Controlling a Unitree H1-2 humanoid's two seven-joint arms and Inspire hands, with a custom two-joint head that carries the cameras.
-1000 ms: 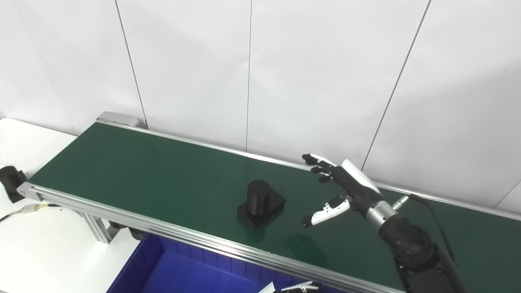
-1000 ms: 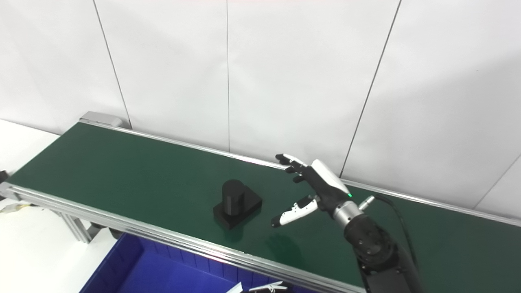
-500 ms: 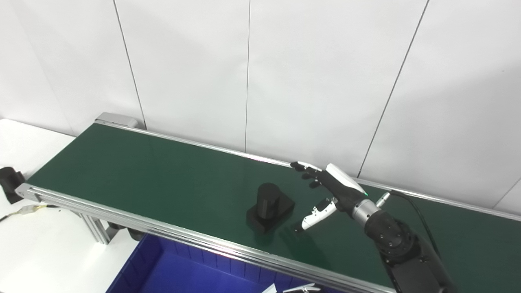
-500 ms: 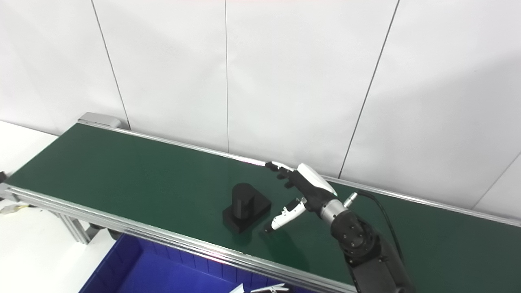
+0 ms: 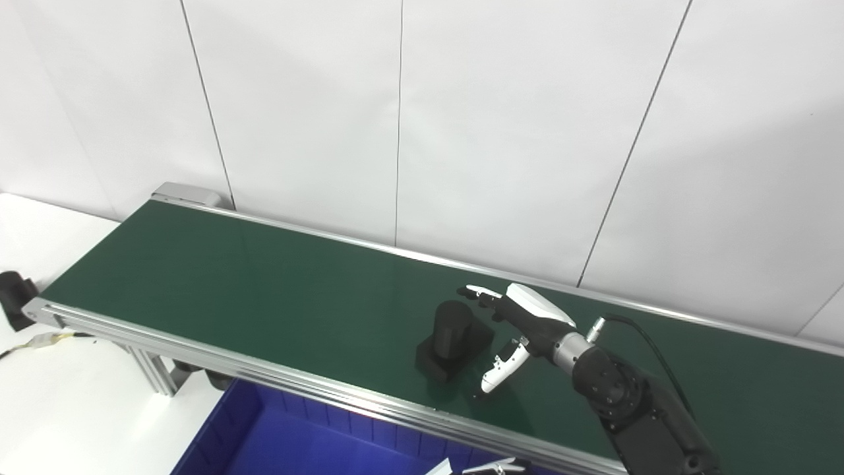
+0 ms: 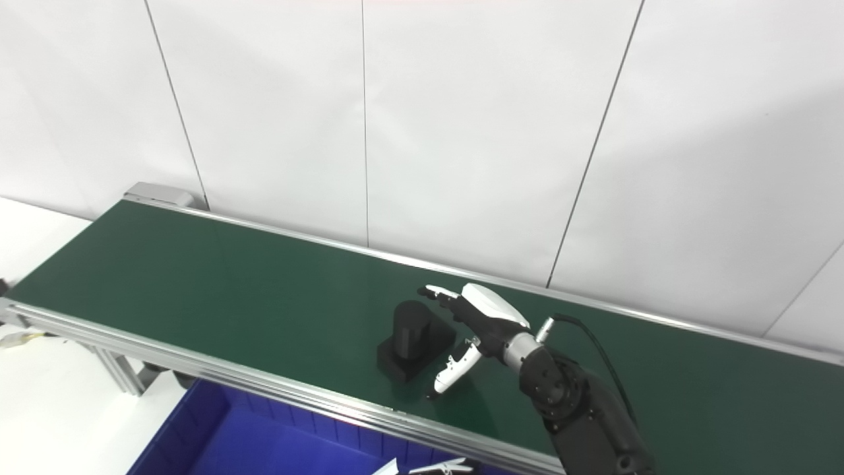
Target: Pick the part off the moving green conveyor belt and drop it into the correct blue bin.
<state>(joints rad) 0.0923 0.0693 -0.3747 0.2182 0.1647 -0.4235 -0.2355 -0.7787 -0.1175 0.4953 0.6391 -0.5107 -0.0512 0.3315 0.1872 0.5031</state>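
Note:
A black part [image 5: 452, 339], a stubby cylinder on a flat square base, rides on the green conveyor belt [image 5: 264, 290]. My right hand [image 5: 521, 323] is low over the belt just right of it, open. Its fingers [image 5: 480, 293] reach past the far side of the part and its thumb [image 5: 498, 371] points down at the near side, so the part's right edge sits between them. I cannot tell whether they touch it. A blue bin [image 5: 303, 442] lies below the belt's near rail. Only the fingertips of the left hand [image 5: 484, 468] show at the bottom edge.
The belt's aluminium rail [image 5: 198, 346] runs along its near side, on a frame leg [image 5: 150, 373] over a white table [image 5: 72, 409]. A white panel wall [image 5: 422, 119] stands right behind the belt. A small black object [image 5: 12, 297] sits at the far left.
The part has ridden rightward on the belt. My right hand has dropped and moved left, so its fingers and thumb now bracket the part's right side.

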